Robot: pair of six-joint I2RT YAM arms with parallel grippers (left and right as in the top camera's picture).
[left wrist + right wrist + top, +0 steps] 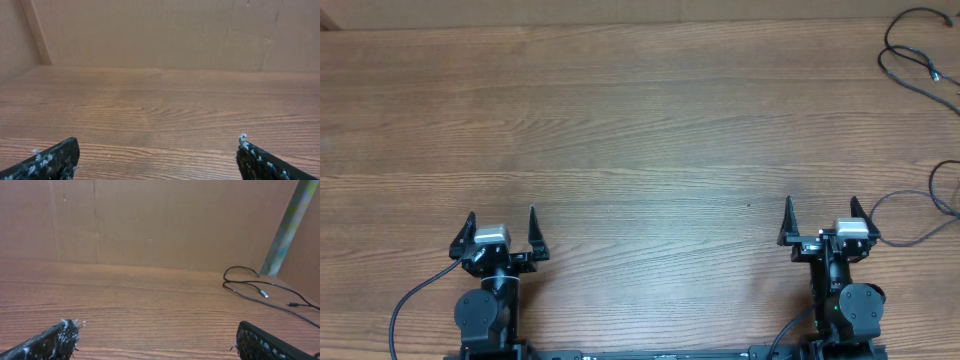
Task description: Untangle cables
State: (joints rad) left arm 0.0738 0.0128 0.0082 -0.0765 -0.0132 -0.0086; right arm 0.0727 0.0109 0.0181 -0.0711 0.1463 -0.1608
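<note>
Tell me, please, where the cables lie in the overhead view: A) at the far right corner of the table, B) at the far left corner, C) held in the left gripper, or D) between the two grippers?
A: the cables lie in loose loops at the far right corner of the table, beyond the open right gripper.

overhead: straight down on table, far | L wrist: low over table, facing back wall | R wrist: same; shares cables w/ overhead

Black cables lie on a brown wood-grain table.
</note>
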